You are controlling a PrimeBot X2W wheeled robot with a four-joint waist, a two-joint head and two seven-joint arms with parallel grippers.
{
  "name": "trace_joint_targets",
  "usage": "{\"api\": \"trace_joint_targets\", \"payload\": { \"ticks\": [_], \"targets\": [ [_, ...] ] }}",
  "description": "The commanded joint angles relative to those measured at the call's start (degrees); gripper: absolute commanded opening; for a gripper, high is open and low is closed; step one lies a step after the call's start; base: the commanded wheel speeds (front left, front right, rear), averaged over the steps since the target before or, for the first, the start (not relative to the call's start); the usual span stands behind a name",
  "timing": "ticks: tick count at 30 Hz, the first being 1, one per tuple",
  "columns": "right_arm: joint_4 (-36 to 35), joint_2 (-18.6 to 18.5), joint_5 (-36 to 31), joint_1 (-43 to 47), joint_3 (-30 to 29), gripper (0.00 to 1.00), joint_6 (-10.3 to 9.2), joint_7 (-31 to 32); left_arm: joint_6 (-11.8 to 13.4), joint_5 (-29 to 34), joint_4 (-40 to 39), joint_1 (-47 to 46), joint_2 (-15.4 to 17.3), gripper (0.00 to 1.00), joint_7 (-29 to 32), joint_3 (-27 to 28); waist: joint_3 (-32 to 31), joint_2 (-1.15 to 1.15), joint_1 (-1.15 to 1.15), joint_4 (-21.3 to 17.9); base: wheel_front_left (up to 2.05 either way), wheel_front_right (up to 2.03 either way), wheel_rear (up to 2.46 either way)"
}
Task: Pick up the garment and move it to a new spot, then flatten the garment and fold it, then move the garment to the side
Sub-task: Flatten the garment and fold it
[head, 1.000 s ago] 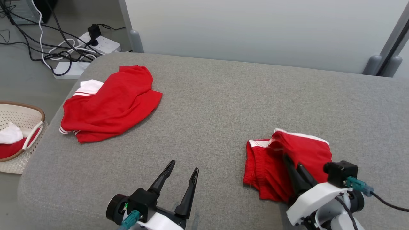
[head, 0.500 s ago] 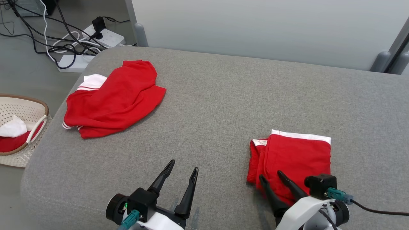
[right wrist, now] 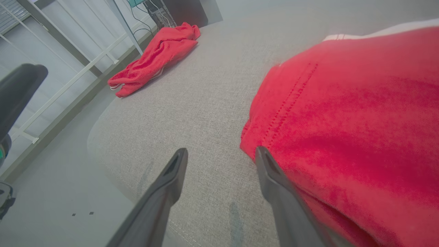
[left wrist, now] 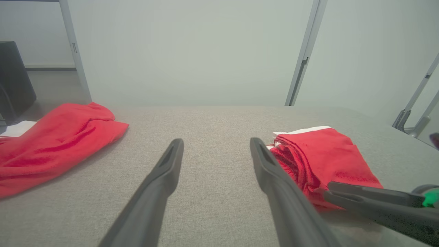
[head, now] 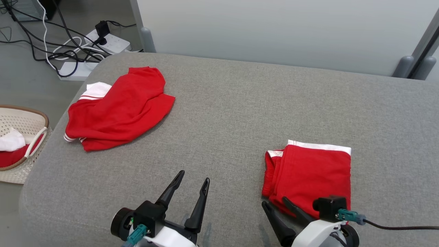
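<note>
Red folded cloth garment with white trim [head: 308, 171] lies flat near the front right edge of the grey upholstered bench [head: 223, 103]. Right gripper [head: 274, 201] spread, empty, at its front edge; left gripper [head: 193, 175] spread, idle. Folding looks done; next, pinch all layers and shift it aside

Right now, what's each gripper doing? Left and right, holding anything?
Left gripper: open, holding nothing.
Right gripper: open, holding nothing, at the near edge of the folded red garment.
</note>
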Motion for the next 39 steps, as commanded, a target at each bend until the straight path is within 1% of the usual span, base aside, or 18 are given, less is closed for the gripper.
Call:
{"api": "trace_joint_targets", "payload": {
  "ticks": [1,6,11,17,18,19,26,33,39],
  "targets": [
    [-1.96,-0.02,-0.01,-1.47,1.23,1.0,0.24,-1.59,0.22,-0.28,-1.63,-1.82,0.06,1.0,-0.59,2.09,-0.16,0.0,0.0,-0.23,0.0,0.0,0.0],
    [-2.53,-0.02,-4.53,-2.74,-1.5,1.0,0.24,-6.17,0.72,-0.33,-2.04,-1.15,0.06,1.0,-0.59,2.94,-0.98,0.0,0.0,-1.87,0.0,0.0,0.0],
    [-1.75,-0.02,-9.1,-3.13,-6.53,1.0,0.24,-11.81,1.53,-1.04,-2.63,-0.67,0.06,1.0,-0.59,3.92,-2.02,0.0,0.0,-4.06,0.0,0.0,0.0],
    [-1.48,-0.03,-12.72,-2.23,-12.66,1.0,0.24,-15.63,2.53,-2.01,-3.33,-0.35,0.06,1.0,-0.59,5.27,-2.71,0.0,0.0,-6.53,0.0,0.0,0.0],
    [-1.48,-0.03,-12.72,-2.23,-12.66,1.0,0.24,-15.63,2.53,-2.01,-3.33,-0.35,0.06,1.0,-0.59,5.27,-2.71,0.0,0.0,-6.53,0.0,0.0,0.0],
    [-1.69,-0.03,-14.28,-1.58,-14.69,1.0,0.24,-16.2,2.85,-2.28,-3.57,-0.25,0.06,1.0,-0.59,5.81,-2.88,0.0,0.0,-7.26,0.0,0.0,0.0],
    [-3.95,-0.02,-16.19,2.08,-20.2,1.0,0.24,-16.62,3.15,-2.28,-4.32,0.69,0.06,1.0,-0.59,6.98,-3.39,0.0,0.0,-9.17,0.0,0.0,0.0],
    [-6.75,-0.02,-16.05,7.0,-22.81,1.0,0.24,-16.64,2.83,-2.06,-4.32,1.68,0.06,1.0,-0.59,7.41,-4.02,0.0,0.0,-9.6,0.0,0.0,0.0],
    [-7.24,-0.02,-14.69,10.31,-23.74,1.0,0.24,-16.64,2.56,-1.88,-4.08,2.54,0.06,1.0,-0.59,7.75,-4.59,0.0,0.0,-9.76,0.0,0.0,0.0]
  ]
}}
